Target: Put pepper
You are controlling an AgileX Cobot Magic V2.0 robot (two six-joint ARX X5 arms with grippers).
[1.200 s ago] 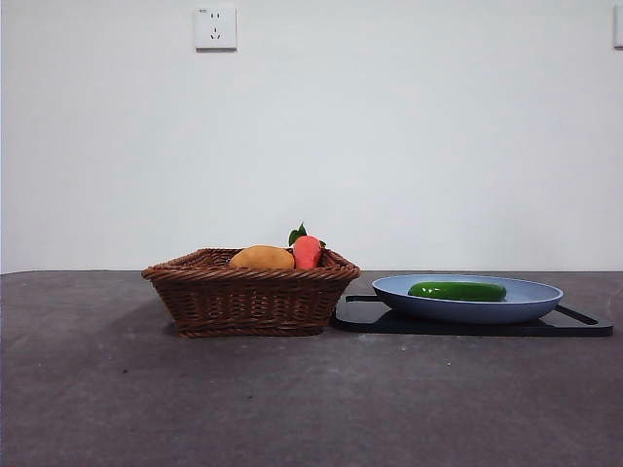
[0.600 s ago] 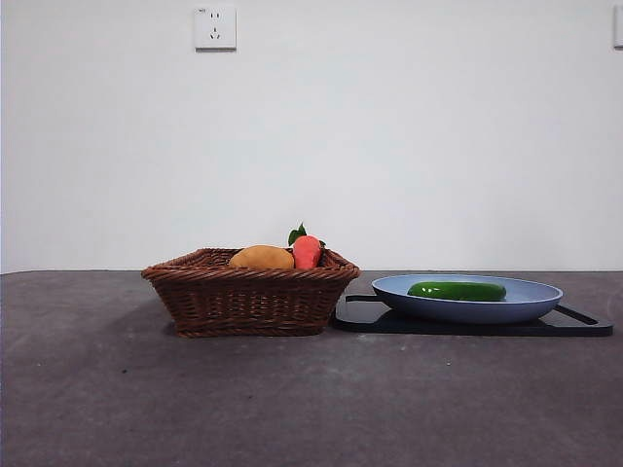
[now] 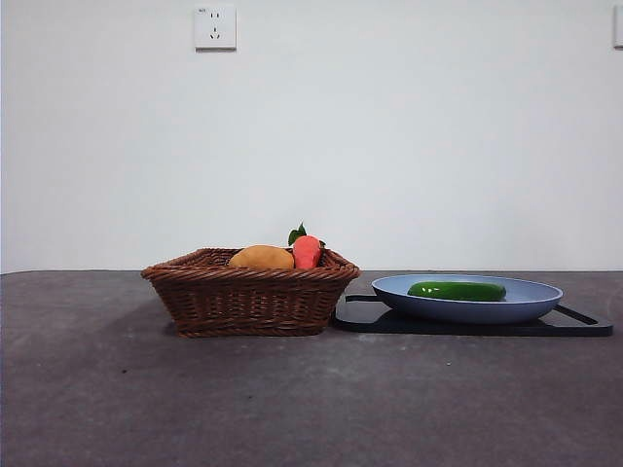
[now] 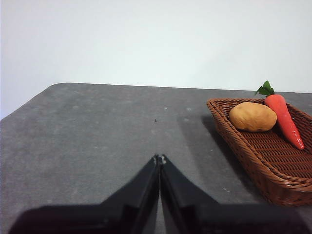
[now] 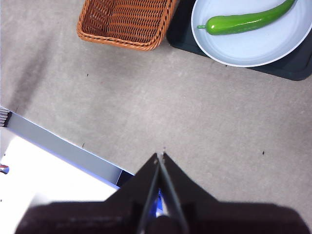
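The glossy green pepper (image 3: 457, 290) (image 5: 248, 20) lies lengthwise in the blue plate (image 3: 531, 304) (image 5: 253, 46), which rests on a black tray (image 3: 584, 325) at the right. My right gripper (image 5: 160, 155) hovers shut high above the bare table, well short of the plate, with nothing in it. My left gripper (image 4: 159, 158) is shut and empty over the table, with the wicker basket (image 4: 273, 161) off to one side. Neither gripper appears in the front view.
The brown wicker basket (image 3: 250, 297) (image 5: 127, 22) stands left of the plate and holds a yellow-orange fruit (image 3: 261, 258) (image 4: 252, 116) and a red-orange carrot-like piece with green leaves (image 3: 307, 250) (image 4: 284, 118). The table's near edge (image 5: 63, 146) shows below the right gripper.
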